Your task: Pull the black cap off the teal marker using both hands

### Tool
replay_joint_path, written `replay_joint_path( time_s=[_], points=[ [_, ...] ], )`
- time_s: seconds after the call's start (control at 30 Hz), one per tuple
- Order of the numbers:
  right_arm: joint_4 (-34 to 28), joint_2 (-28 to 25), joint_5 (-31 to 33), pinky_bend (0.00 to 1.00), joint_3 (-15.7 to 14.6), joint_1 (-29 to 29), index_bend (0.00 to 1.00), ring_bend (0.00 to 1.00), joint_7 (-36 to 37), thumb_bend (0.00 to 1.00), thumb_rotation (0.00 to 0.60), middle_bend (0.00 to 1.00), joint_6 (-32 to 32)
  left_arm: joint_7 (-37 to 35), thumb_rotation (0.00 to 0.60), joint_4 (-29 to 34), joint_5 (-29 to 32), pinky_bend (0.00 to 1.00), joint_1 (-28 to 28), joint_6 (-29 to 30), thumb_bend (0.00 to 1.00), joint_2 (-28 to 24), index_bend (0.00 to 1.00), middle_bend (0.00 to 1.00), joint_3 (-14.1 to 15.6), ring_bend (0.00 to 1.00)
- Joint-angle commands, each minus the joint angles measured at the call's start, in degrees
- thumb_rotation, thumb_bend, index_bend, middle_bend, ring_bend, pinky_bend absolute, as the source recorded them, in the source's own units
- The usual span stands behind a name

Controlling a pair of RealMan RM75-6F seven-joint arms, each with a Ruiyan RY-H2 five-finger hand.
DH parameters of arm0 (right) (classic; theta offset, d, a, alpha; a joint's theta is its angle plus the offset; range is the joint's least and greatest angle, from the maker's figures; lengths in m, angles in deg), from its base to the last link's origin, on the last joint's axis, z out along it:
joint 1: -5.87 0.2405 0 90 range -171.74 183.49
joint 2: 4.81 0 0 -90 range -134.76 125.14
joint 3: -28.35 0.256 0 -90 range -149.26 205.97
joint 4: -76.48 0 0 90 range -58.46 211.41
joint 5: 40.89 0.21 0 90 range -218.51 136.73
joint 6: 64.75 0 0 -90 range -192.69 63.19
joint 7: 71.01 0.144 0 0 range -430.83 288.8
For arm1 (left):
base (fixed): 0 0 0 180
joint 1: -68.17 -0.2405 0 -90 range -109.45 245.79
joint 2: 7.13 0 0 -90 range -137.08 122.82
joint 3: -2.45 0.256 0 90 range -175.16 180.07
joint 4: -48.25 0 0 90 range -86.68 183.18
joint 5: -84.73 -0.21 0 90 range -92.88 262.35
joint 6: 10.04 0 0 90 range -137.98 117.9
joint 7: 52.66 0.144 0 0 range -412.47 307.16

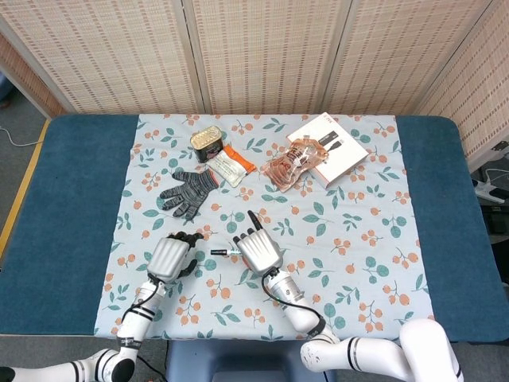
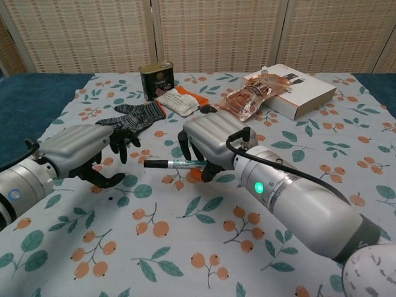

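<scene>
The teal marker [image 2: 185,164] hangs level a little above the floral cloth, gripped at its barrel by my right hand [image 2: 213,143]. Its black cap [image 2: 154,164] sticks out to the left, free of the fingers. In the head view the marker [image 1: 225,252] pokes out left of the right hand [image 1: 256,253]. My left hand [image 2: 93,151] hovers just left of the cap with its fingers curved and apart, holding nothing. A small gap separates its fingertips [image 2: 122,143] from the cap. From above, the left hand [image 1: 173,256] sits level with the marker.
A grey knit glove [image 1: 189,189] lies behind the left hand. Further back are a tin can [image 1: 208,142], an orange-and-white packet [image 1: 231,165], a clear snack bag [image 1: 293,161] and a white box [image 1: 330,148]. The cloth's front edge [image 1: 238,333] is close.
</scene>
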Motion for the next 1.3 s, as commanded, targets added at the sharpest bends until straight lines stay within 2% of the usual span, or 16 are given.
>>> replay_joint_path(
  time_s=[0.03, 0.23, 0.73, 0.97, 1.3],
  points=[
    [0.26, 0.32, 0.08, 0.00, 0.20, 0.32, 0.96, 0.48, 0.12, 0.37, 0.600, 0.82, 0.05, 0.87, 0.600, -1.99, -0.57, 0.45, 1.56, 0.97, 0.36, 2.92, 0.26, 0.41, -0.53, 0.30],
    [0.60, 0.55, -0.13, 0.00, 0.21, 0.63, 0.96, 0.48, 0.74, 0.37, 0.600, 0.82, -0.25, -1.63, 0.600, -4.80, -2.52, 0.46, 2.55, 2.86, 0.36, 5.49, 0.37, 0.47, -0.82, 0.33],
    [1.49, 1.12, 0.15, 0.00, -0.12, 0.76, 0.96, 0.48, 1.16, 0.37, 0.600, 0.82, -0.72, -3.16, 0.600, -4.57, -3.16, 0.47, 2.98, 3.39, 0.36, 5.61, 0.42, 0.52, 0.00, 0.35],
    [1.38, 1.19, 0.50, 0.00, -0.18, 0.72, 0.96, 0.49, 1.19, 0.37, 0.600, 0.82, -0.62, -3.87, 0.600, -5.19, -3.28, 0.47, 3.15, 3.47, 0.36, 5.79, 0.39, 0.52, 0.01, 0.36],
    [1.89, 1.79, 0.64, 0.00, 0.10, 0.67, 0.96, 0.49, 2.02, 0.37, 0.600, 0.82, -1.08, -4.60, 0.600, -6.35, -3.82, 0.47, 3.41, 4.26, 0.36, 6.17, 0.47, 0.58, 0.07, 0.39]
  ],
)
